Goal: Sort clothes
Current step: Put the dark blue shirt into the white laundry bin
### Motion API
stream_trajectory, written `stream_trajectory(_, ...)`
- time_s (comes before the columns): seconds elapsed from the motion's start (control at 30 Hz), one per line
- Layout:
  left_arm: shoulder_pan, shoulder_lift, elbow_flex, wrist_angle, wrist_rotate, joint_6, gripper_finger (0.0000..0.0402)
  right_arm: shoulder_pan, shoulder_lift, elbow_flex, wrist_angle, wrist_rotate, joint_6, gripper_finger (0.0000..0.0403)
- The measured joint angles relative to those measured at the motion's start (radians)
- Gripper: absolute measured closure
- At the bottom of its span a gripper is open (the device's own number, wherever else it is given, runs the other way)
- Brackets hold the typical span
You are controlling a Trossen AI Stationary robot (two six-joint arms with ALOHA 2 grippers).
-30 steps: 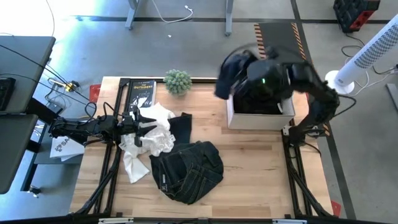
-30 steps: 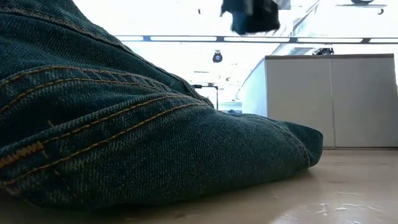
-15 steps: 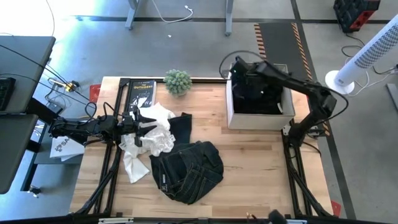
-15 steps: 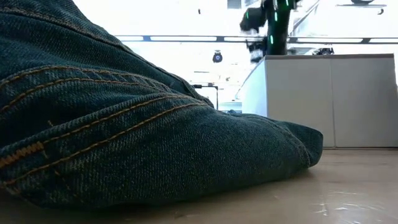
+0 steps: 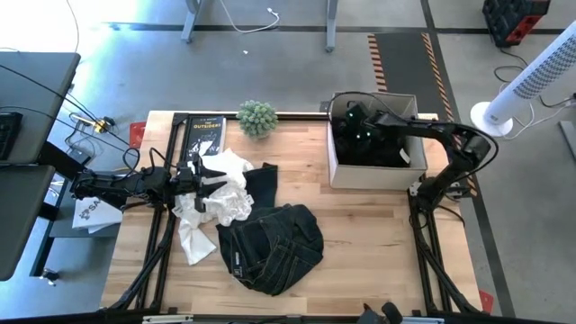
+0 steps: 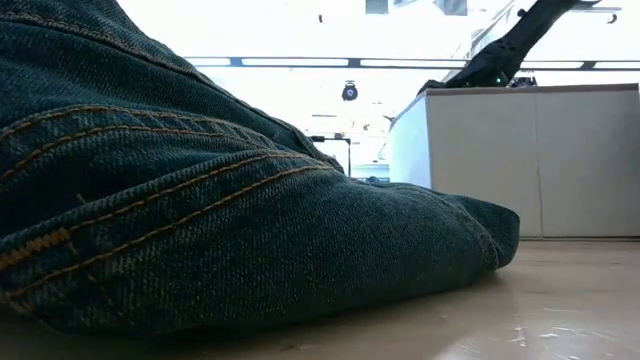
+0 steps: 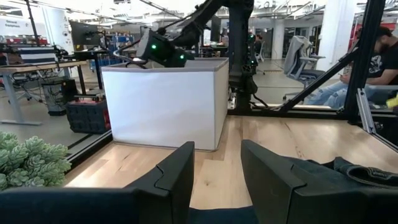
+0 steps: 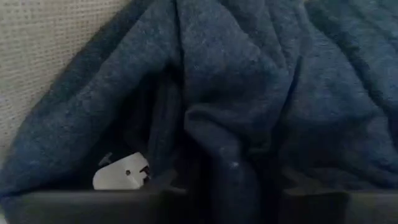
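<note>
Two white garments [image 5: 214,193], one denim [image 5: 270,245]

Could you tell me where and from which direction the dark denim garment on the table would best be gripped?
Probably from straight above, pinching a raised fold of the dark denim garment near the rumpled top of the heap. It lies bunched on the table, so its flat edges offer little to grip. The left gripper hovers above the white clothes, close by; the right gripper is down in the white box.

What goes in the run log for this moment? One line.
right gripper inside white box, on navy garment | left gripper open at white clothes | jeans on table
</note>
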Motion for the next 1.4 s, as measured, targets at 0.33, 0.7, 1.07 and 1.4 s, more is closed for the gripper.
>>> stream_trajectory(0.33,0.000,0.000,0.000,0.000,0.000,0.000,0.0271,0.018,-0.075,0.457,-0.542,0.030,-0.016,0.0223)
stream_trajectory(0.7,0.000,0.000,0.000,0.000,0.000,0.000,0.0271,0.091,-0.211,0.228,-0.352,0.280,0.021,0.0222)
stream_trajectory(1.07,0.000,0.000,0.000,0.000,-0.001,0.000,0.0271,0.014,-0.187,-0.383,0.346,0.250,0.191,0.0222)
stream_trajectory(1.4,0.000,0.002,0.000,-0.001,-0.001,0.000,0.0271,0.028,-0.352,-0.003,-0.207,0.395,0.160,0.0222)
